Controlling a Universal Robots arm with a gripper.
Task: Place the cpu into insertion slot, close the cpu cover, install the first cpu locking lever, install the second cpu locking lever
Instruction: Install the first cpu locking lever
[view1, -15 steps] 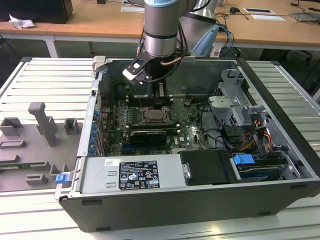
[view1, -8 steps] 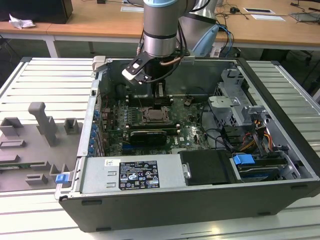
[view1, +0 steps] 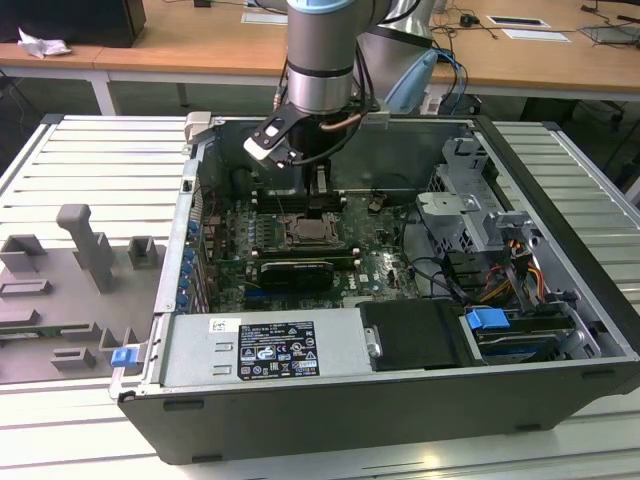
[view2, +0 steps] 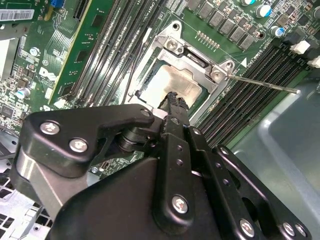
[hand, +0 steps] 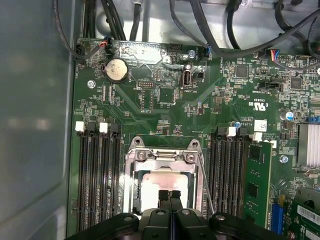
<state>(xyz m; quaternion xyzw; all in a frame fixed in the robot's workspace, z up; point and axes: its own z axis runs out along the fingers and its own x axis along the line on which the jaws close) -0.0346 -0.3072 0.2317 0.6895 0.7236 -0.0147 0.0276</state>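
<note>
The cpu (hand: 159, 182) lies in its socket on the green motherboard, its pale metal top showing through the window of the silver cpu cover (hand: 162, 156), which lies flat around it. My gripper (hand: 169, 194) is shut, its two black fingertips pressed together just over the cpu's edge, with nothing between them. In the second wrist view the gripper (view2: 173, 96) sits over the cpu (view2: 172, 82), inside the cover (view2: 161, 47). A thin wire locking lever (view2: 260, 83) sticks out from the socket's corner; a second lever (hand: 206, 187) slants beside the cover. From outside, the gripper (view1: 318, 208) hangs above the socket (view1: 305, 233).
Black memory slots (hand: 97, 175) flank the socket on both sides. A graphics card (view1: 292, 272) lies in front of the socket. Drive cages and cable bundles (view1: 470, 235) fill the case at the exterior view's right. The case walls (view1: 190, 240) enclose the board. Grey fixtures (view1: 85, 250) stand outside.
</note>
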